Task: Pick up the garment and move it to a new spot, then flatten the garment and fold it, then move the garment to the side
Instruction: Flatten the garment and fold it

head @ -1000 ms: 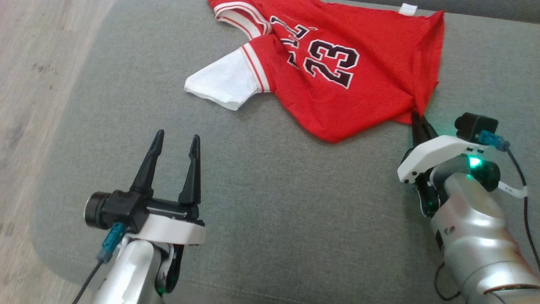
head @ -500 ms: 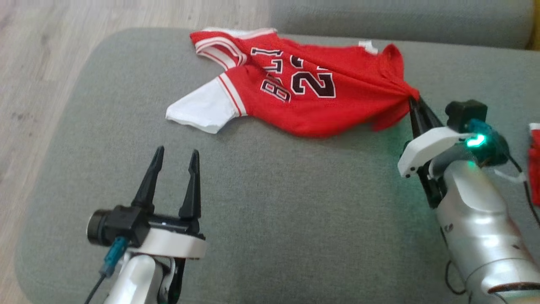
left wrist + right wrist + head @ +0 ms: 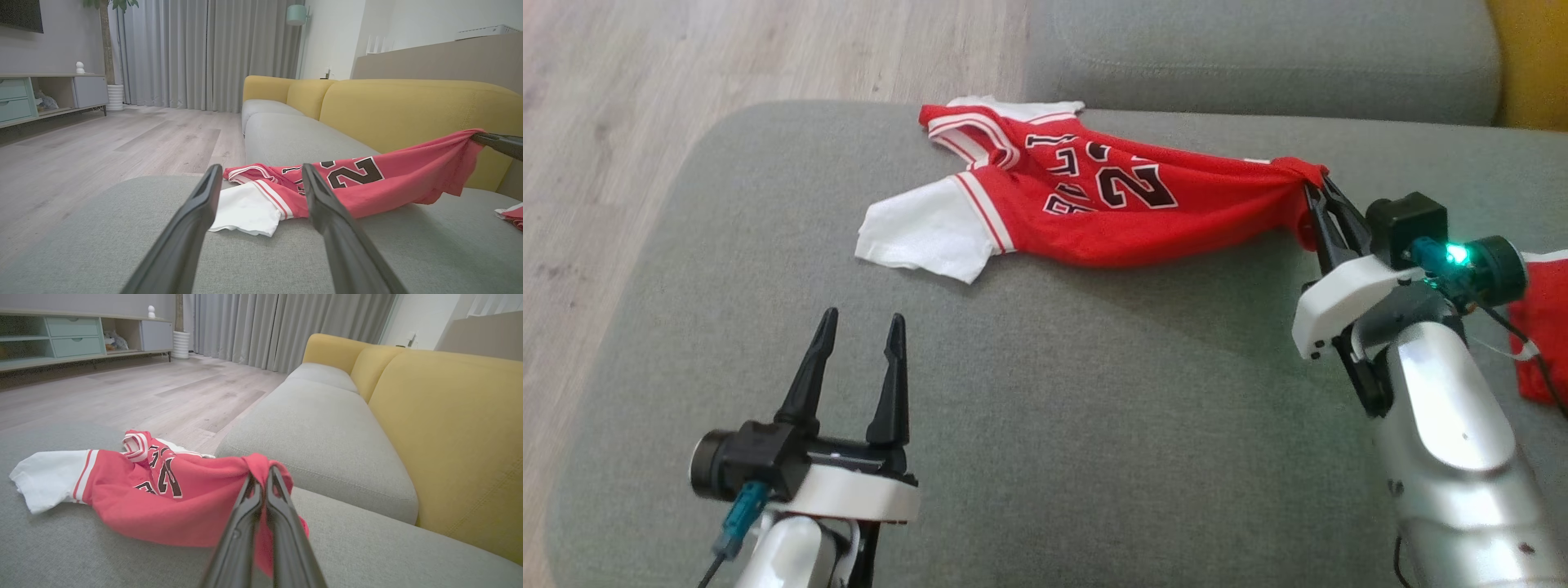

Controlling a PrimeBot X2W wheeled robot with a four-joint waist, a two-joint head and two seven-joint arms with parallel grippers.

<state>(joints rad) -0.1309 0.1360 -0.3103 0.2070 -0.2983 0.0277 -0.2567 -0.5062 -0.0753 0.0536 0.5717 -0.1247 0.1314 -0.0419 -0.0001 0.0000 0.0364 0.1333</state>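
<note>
Garment [image 3: 1111, 224] corner sits pinched between right fingers [image 3: 1326, 222].

Head looks down, wrists low, sharing garment [image 3: 1135, 233]

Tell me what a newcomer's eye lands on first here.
The red numbered jersey, stretched across the grey sofa cushion, one end pinched and held up by the shut right end effector. Next, the left end effector, open and empty, at the near left. Behind, the yellow backrest.
</note>
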